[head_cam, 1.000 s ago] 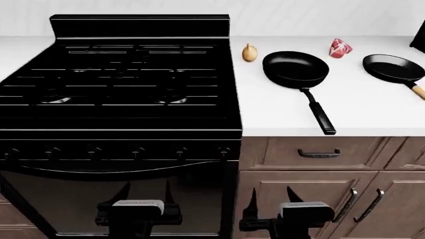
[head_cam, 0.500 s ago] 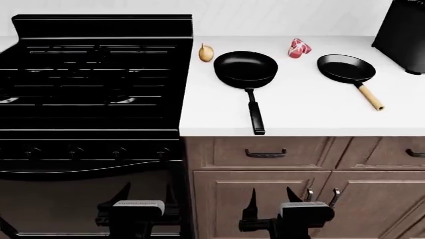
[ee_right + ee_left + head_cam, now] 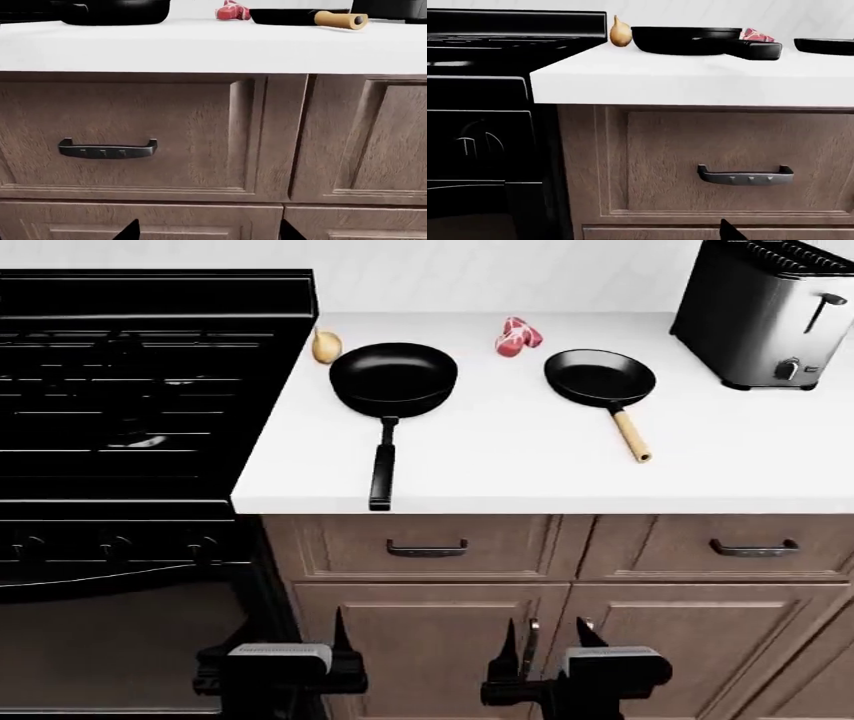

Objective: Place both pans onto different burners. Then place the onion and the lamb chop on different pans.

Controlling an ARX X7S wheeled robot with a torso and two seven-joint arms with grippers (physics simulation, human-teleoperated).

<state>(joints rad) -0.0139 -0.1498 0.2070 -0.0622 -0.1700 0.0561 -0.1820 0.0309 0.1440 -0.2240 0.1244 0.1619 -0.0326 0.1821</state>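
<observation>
Two black pans lie on the white counter (image 3: pixel 507 470): the black-handled pan (image 3: pixel 392 375) nearer the stove and the wooden-handled pan (image 3: pixel 601 377) to its right. The onion (image 3: pixel 326 344) stands by the stove's edge. Between the pans, at the back, lies the lamb chop (image 3: pixel 518 336). The stove (image 3: pixel 134 390) fills the left, and one burner ring (image 3: pixel 134 440) glints under its grates. My left gripper (image 3: pixel 294 632) and right gripper (image 3: pixel 547 635) hang low in front of the cabinets, both open and empty, far below the counter. The right wrist view shows the fingertips (image 3: pixel 130 231) wide apart before a drawer.
A silver toaster (image 3: pixel 767 310) stands at the counter's back right. Wooden drawers with dark handles (image 3: pixel 427 548) face my grippers below the counter. The black oven door (image 3: pixel 120 640) is at the lower left.
The head view has slid to the right: the stove has moved left in the picture and the toaster has come into sight. The pans, onion and lamb chop lie as before; both grippers stay open.
</observation>
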